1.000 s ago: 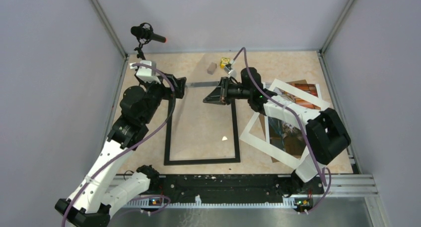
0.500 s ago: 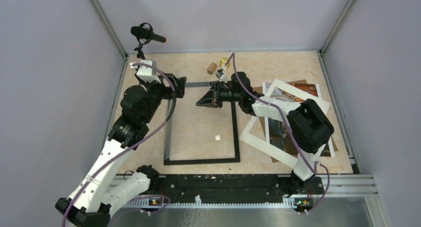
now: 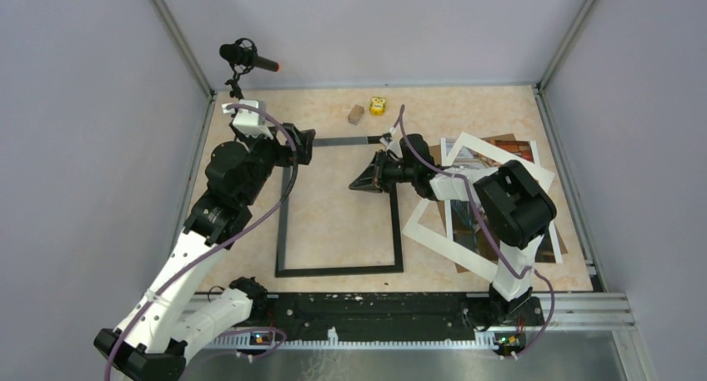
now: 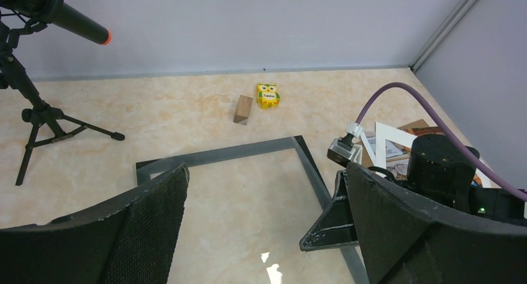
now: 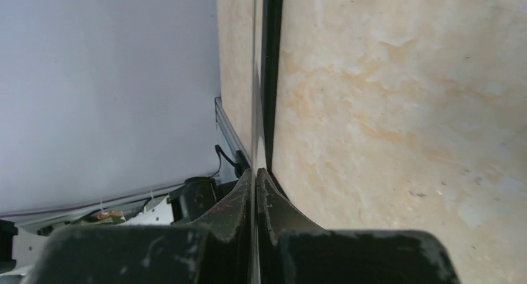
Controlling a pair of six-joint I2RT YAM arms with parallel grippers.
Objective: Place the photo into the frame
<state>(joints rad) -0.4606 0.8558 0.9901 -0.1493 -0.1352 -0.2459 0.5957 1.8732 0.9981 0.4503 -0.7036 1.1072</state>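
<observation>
The black frame (image 3: 283,231) lies flat at the table's centre. The photo (image 3: 477,218) lies to its right under my right arm, its white border (image 3: 433,231) askew. My right gripper (image 3: 355,186) is shut and turned on its side, low over the frame's far right part. In the right wrist view a thin pale edge, like a clear sheet (image 5: 255,110), runs between the shut fingers (image 5: 236,200) and on along the black frame bar (image 5: 272,79). My left gripper (image 3: 305,146) hangs open over the frame's far left corner, nothing between its pads (image 4: 155,215).
A yellow owl toy (image 3: 378,105) and a small wooden block (image 3: 356,114) sit near the back wall. A microphone on a tripod (image 3: 247,59) stands at the back left corner. Brown cardboard (image 3: 510,144) shows under the photo. Small bright glints (image 4: 268,259) show inside the frame.
My right gripper swung left, then drew back toward the near right and lower. The white glint inside the frame in the top view has gone. The left arm barely shifted.
</observation>
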